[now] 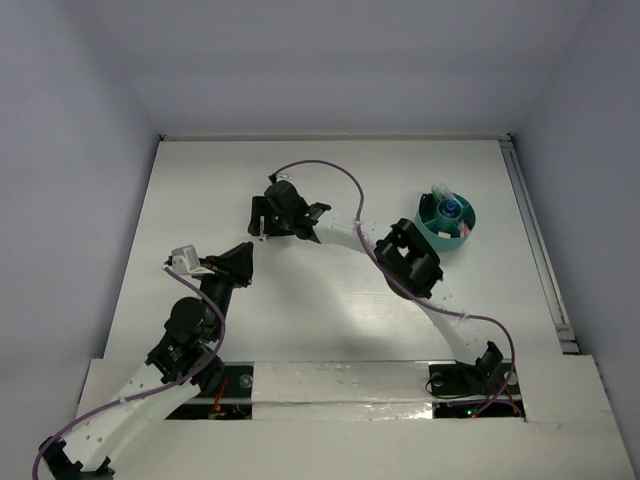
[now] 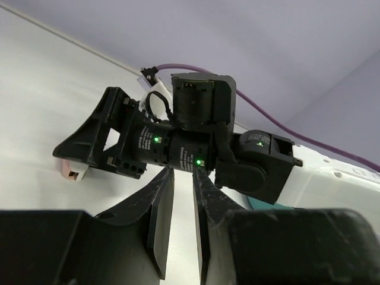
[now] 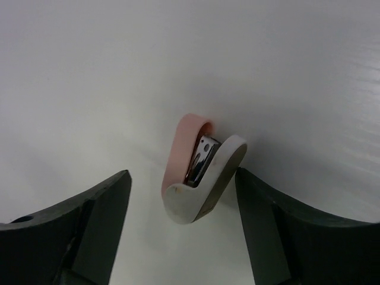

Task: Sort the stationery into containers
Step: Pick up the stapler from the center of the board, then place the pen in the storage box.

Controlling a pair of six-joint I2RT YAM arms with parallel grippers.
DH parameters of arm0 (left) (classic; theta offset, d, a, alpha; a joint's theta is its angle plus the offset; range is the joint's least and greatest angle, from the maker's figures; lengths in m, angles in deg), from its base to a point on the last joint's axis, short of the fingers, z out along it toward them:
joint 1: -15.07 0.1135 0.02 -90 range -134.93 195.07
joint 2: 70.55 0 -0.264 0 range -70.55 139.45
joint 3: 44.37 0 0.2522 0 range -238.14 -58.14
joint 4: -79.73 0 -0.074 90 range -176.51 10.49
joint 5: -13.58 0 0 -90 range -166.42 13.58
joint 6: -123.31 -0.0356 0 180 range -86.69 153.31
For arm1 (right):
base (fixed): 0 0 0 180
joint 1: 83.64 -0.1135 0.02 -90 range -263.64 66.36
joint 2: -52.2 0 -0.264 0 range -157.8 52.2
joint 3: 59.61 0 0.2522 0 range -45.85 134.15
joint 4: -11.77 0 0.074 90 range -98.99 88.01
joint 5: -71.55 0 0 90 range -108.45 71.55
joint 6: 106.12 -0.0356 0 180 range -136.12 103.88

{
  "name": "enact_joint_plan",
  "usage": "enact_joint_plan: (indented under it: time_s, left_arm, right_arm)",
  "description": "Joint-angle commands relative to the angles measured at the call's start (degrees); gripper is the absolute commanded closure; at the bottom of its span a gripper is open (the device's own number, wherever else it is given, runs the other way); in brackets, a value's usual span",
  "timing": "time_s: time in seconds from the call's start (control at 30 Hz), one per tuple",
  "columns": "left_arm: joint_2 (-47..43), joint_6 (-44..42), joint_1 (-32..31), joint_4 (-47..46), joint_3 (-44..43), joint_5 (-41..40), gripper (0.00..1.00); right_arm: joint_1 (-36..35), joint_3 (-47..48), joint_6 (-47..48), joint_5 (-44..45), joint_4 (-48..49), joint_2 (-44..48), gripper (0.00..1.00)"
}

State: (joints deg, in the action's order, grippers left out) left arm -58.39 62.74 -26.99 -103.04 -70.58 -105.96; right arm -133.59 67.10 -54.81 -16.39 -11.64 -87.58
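A small white and pink piece with a metal insert lies on the white table, framed by the spread fingers of my open right gripper; neither finger touches it. From above, that gripper sits at the table's middle back. The left wrist view shows the same piece under the right gripper's fingers. My left gripper hovers just in front of it, jaws a narrow gap apart with nothing between them. The teal cup stands to the right and holds blue and green stationery.
The right arm stretches across the table from its base to the small piece. A purple cable loops over it. Grey walls close in the table's back and sides, and a rail runs along the right edge.
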Motion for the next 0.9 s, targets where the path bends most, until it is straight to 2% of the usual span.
enact_joint_plan:
  time_s: [0.0,0.07,0.1,0.17,0.2,0.23,0.37,0.47,0.67,0.87]
  left_arm:
    - [-0.9,-0.1,-0.4,-1.8,-0.1,0.5,0.83]
    - [-1.0,-0.1,-0.4,-1.7,0.0,0.4,0.83]
    - [-1.0,-0.1,-0.4,-1.7,0.0,0.3,0.83]
    - [-1.2,-0.1,-0.4,-1.7,0.0,0.2,0.83]
    - [-1.3,-0.2,-0.4,-1.7,0.1,0.2,0.83]
    - [-1.3,-0.1,-0.4,-1.7,0.1,0.1,0.83]
    - [-0.7,-0.1,-0.4,-1.9,0.1,0.3,0.83]
    - [-0.1,-0.2,-0.4,-2.1,0.1,0.4,0.83]
    - [0.2,-0.2,-0.4,-2.4,0.1,0.9,0.83]
    - [1.1,0.1,-0.4,-3.5,0.2,2.4,0.83]
  right_arm:
    - [-0.1,3.9,2.2,5.7,-8.1,-3.9,0.26]
    - [-0.1,6.2,4.6,6.8,-10.8,-5.1,0.29]
    - [-0.1,6.6,5.4,7.1,-11.2,-5.4,0.36]
    - [-0.1,7.0,7.6,7.4,-12.8,-5.6,0.42]
    - [-0.1,6.7,8.5,7.7,-12.9,-5.2,0.52]
    - [-0.1,6.2,9.9,8.1,-13.3,-4.7,0.56]
    - [-0.1,0.4,15.1,10.0,-12.1,-0.6,0.63]
    - [-0.1,-5.6,19.7,11.5,-12.5,4.1,0.66]
    - [-0.1,-23.4,27.4,17.6,-12.3,17.4,0.72]
    - [1.9,-40.0,27.6,22.4,-12.1,30.7,0.88]
